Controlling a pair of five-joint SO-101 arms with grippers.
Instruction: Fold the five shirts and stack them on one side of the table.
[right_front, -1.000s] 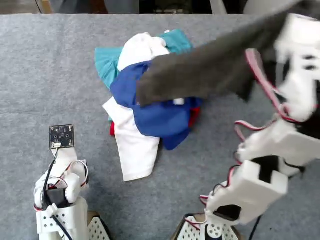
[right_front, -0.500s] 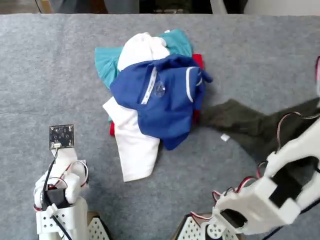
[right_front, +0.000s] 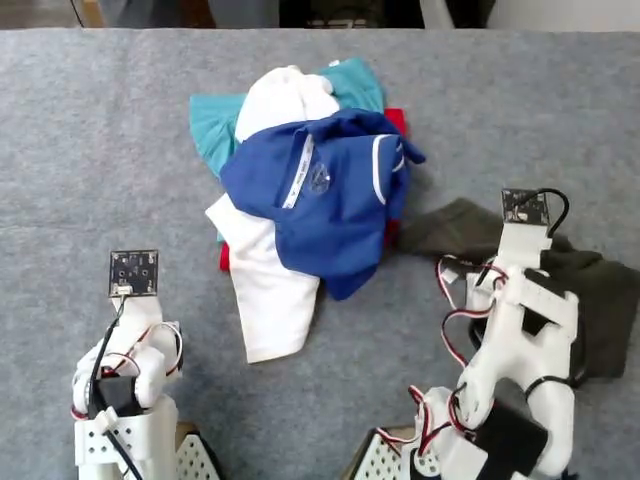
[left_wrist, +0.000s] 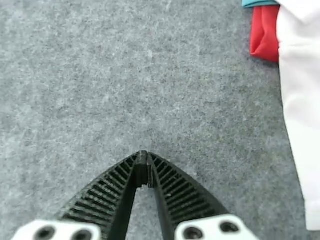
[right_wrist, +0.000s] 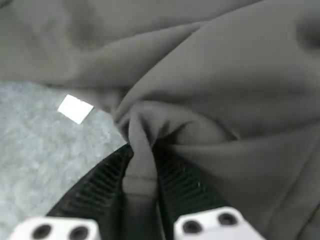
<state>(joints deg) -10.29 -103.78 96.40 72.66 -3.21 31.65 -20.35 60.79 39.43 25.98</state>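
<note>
No text can be read; the print on the collar of the blue shirt (right_front: 330, 225) is too small.

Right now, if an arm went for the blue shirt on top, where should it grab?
Probably the blue shirt's loose lower corner, coming from the arms' side. That tip pokes past the pile onto bare table beside the white shirt, so it could likely be pinched alone; the middle lies bunched over other shirts.
</note>
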